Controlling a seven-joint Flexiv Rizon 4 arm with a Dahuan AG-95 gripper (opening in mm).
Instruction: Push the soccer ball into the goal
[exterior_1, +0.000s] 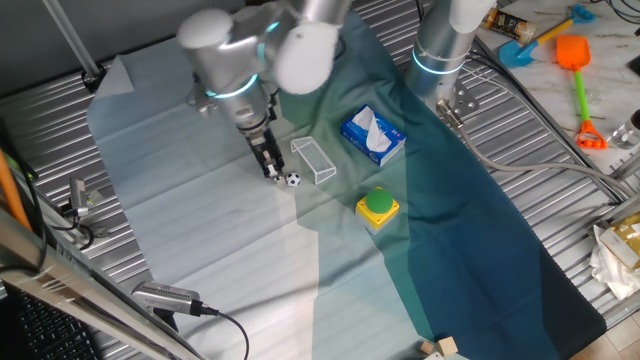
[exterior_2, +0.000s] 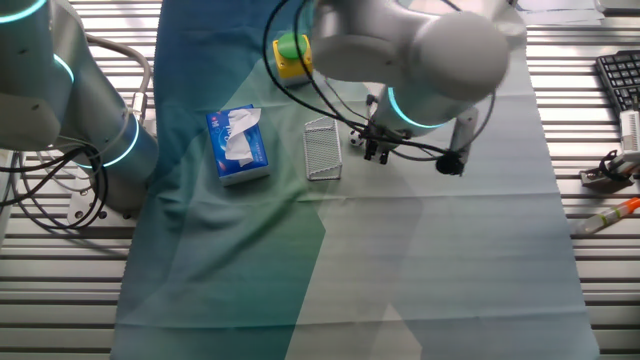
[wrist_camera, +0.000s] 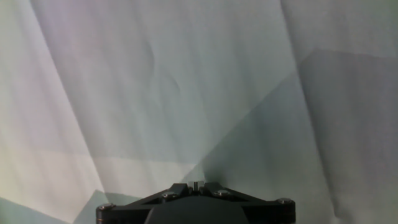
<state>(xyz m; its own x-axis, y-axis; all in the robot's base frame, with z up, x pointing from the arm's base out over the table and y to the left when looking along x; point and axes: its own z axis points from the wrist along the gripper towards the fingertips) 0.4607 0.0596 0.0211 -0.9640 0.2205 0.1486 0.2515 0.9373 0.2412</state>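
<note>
Ball (exterior_1: 293, 180) is seen on the cloth (exterior_1: 230, 260) just beside the gripper (exterior_1: 271, 170), on the side toward the goal (exterior_1: 313, 159), and near the goal's closer end but apart from it. In the other fixed view the ball is visible beside the fingers, and in the hand view only cloth and the black base of the hand are shown, so the ball cannot be checked there. The fingers look pressed together with nothing between them, low over the cloth; this is judged mainly from the first fixed view, because the tips are small. Several things could go wrong from here. If the ball is struck off its centre, it may roll past the goal's edge toward the button (exterior_1: 378, 205) or the tissue pack (exterior_1: 373, 135). If the push is too fast, the light clear frame may be hit and shifted, or the ball may bounce back out. The folds in the cloth may also turn such a small ball aside. If the fingers are lowered more, the cloth could be dragged and everything on it moved.
</note>
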